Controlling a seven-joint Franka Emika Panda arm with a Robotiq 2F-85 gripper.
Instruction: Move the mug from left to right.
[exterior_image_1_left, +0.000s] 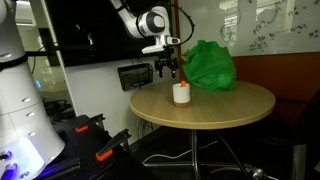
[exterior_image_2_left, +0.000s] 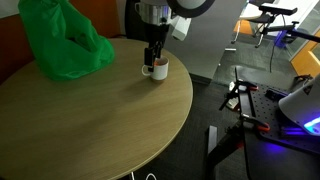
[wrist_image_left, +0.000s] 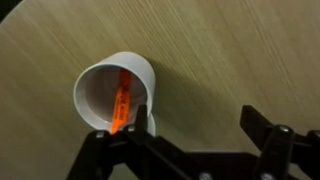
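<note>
A white mug (exterior_image_1_left: 181, 93) stands upright on the round wooden table (exterior_image_1_left: 225, 108), near its edge in an exterior view (exterior_image_2_left: 158, 68). In the wrist view the mug (wrist_image_left: 112, 88) is seen from above, with an orange strip inside it. My gripper (wrist_image_left: 195, 118) is open well above the table. One finger is seen by the mug's rim and handle, and the other is far off over bare wood. The mug is not between the fingers. In both exterior views the gripper (exterior_image_1_left: 168, 70) (exterior_image_2_left: 151, 58) hangs higher than the mug.
A crumpled green bag (exterior_image_1_left: 210, 65) lies on the table behind the mug and also shows in an exterior view (exterior_image_2_left: 60, 42). The table edge (exterior_image_2_left: 185, 95) is close to the mug. Equipment and cables stand on the floor beyond it.
</note>
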